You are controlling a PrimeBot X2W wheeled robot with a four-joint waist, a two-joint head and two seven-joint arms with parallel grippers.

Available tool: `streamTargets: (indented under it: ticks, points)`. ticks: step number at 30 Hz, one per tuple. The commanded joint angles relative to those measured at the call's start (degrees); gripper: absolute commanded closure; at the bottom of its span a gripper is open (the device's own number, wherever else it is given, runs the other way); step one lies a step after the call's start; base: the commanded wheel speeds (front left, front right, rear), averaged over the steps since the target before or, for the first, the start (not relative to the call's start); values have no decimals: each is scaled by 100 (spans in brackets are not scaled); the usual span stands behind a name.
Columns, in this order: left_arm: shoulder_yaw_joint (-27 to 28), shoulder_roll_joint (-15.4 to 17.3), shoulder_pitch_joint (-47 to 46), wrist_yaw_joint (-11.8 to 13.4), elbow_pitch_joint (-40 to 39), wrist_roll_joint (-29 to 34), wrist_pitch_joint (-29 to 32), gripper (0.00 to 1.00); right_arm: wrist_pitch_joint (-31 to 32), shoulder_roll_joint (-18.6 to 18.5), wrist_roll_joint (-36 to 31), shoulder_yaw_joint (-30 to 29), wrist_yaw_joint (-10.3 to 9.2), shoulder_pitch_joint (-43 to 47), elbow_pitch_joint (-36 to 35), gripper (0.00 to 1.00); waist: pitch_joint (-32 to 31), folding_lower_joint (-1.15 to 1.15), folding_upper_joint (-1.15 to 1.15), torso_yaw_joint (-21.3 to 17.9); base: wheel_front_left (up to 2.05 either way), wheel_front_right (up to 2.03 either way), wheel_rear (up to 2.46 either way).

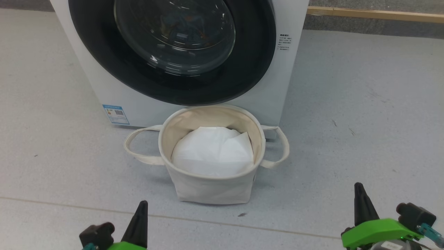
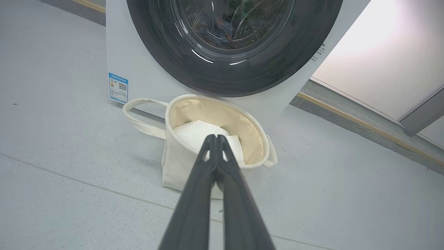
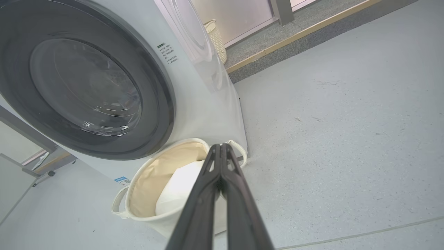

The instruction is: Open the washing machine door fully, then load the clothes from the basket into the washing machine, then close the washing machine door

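Looking down from the head camera, I see the washing machine (image 1: 145, 113) at the far side of the grey floor (image 1: 364, 104), its door (image 1: 256, 69) shut flat against the front. Something dark and coloured sits behind the glass; I cannot tell what. The basket (image 1: 211, 187) stands upright on the floor just on the near side of the machine, below the door, a white sheet (image 1: 211, 152) inside it. My left jaws are clenched on nothing, fingers (image 2: 199, 187) pressed together, at near left; my right jaws are likewise clenched and empty at near right. Both hang apart from the basket.
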Motion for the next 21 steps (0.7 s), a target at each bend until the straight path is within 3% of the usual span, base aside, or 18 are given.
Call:
streamTargets:
  ticks: [1,21]
  points:
    - [106,19,-220,-32,-228,-168,22,100,50,-28,165,-13,-2,-244,-209,100,-1,-1,0,-2,0,0,0]
    - [333,34,-229,-62,-358,-1455,334,100,377,-35,1319,-126,-3,-264,-279,100,-13,-1,0,-29,0,0,0]
